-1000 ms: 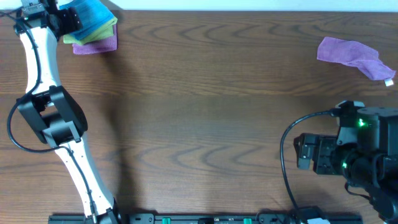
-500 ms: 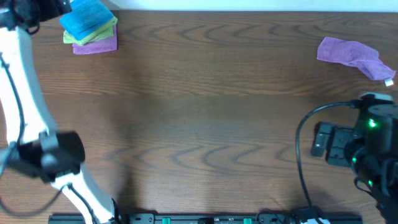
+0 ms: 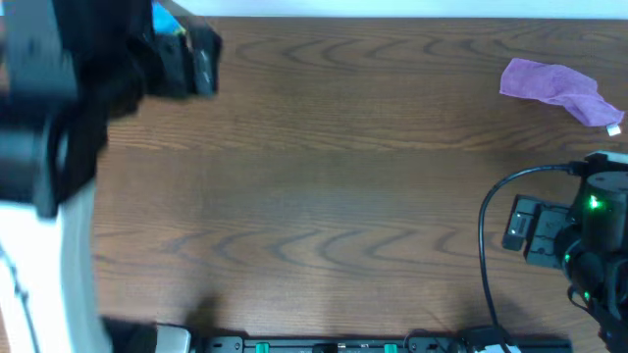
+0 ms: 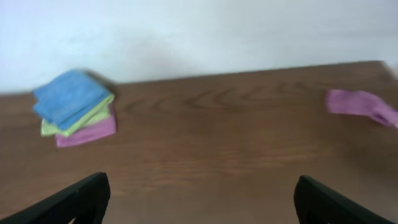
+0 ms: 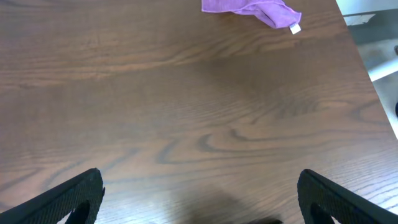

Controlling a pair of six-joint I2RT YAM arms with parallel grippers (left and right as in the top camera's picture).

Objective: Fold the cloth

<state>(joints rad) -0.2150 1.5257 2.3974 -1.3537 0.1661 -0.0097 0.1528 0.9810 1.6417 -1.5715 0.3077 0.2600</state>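
Observation:
The sky-blue cloth (image 4: 68, 99) lies folded on top of a lime-green cloth (image 4: 78, 122) and a purple cloth (image 4: 87, 134), in a stack at the table's far left corner. In the overhead view my raised, blurred left arm hides most of the stack, and only a sliver of the blue cloth (image 3: 167, 20) shows. My left gripper (image 4: 202, 202) is open and empty, well back from the stack and high above the table; it also shows in the overhead view (image 3: 191, 59). My right gripper (image 5: 199, 199) is open and empty over bare wood at the right (image 3: 520, 230).
A crumpled purple cloth (image 3: 559, 86) with a white tag lies at the far right of the table, and shows in the right wrist view (image 5: 252, 7) and the left wrist view (image 4: 364, 107). The table's right edge (image 5: 367, 68) is close to it.
My left arm has pulled away from the stack and swung up close to the overhead camera, now blurred and hiding the stack. My right arm has drawn back to the right.

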